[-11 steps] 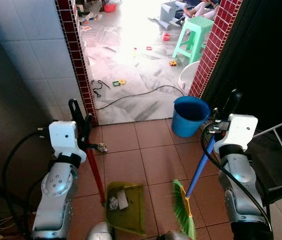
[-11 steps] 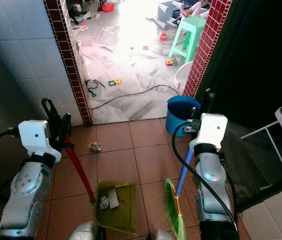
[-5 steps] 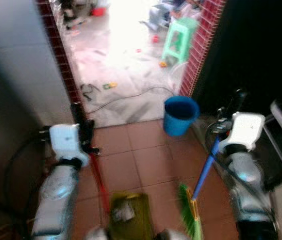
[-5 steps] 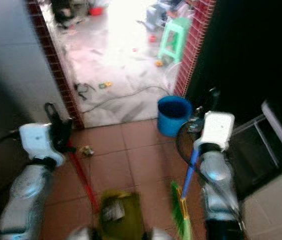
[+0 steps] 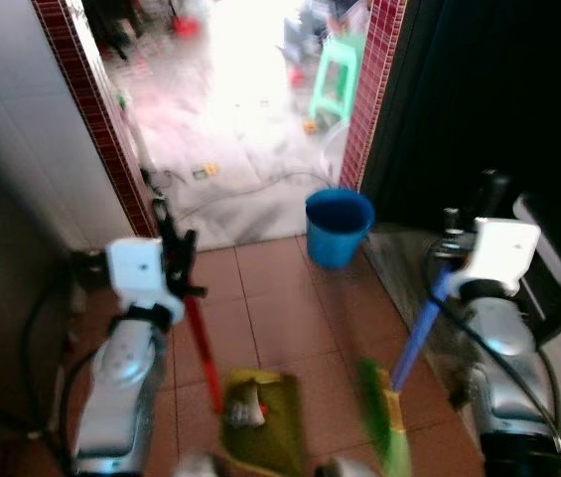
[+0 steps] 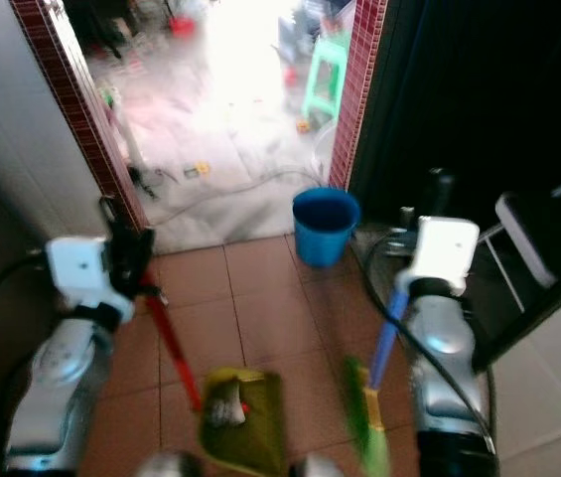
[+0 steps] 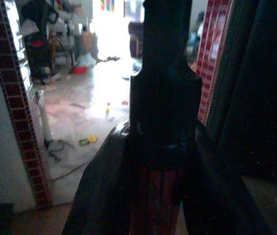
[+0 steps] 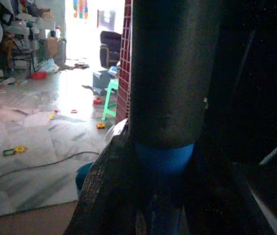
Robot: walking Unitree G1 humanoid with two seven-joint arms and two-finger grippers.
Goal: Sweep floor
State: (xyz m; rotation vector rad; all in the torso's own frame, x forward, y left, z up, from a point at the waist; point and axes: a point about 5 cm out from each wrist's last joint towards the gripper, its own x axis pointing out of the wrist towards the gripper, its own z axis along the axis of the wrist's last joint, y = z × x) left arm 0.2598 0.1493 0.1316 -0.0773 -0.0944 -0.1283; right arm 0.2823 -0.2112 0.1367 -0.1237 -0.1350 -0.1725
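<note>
My left gripper point(image 5: 175, 260) is shut on the red handle point(image 5: 201, 343) of an olive-green dustpan point(image 5: 262, 427) that rests on the terracotta tiles and holds scraps of litter point(image 5: 245, 408). My right gripper point(image 5: 456, 260) is shut on the blue handle point(image 5: 417, 330) of a broom whose green bristles point(image 5: 381, 429) touch the floor just right of the dustpan. In the left wrist view the red handle point(image 7: 157, 196) runs between the black fingers point(image 7: 97, 191). In the right wrist view the blue handle point(image 8: 163, 164) with its dark grip sits between the fingers point(image 8: 104, 191).
A blue bucket point(image 5: 339, 227) stands at the doorway ahead. Red-brick door posts point(image 5: 101, 119) frame a bright room with a green stool point(image 5: 336, 75), a black cable point(image 5: 260, 184) and scattered toys. A white wall is on my left, a dark opening and white rack point(image 6: 533, 229) on my right.
The view has swung and blurred as I move; the doorway and bucket have shifted left in the picture. Both grippers keep their hold, dustpan and broom staying in front of me.
</note>
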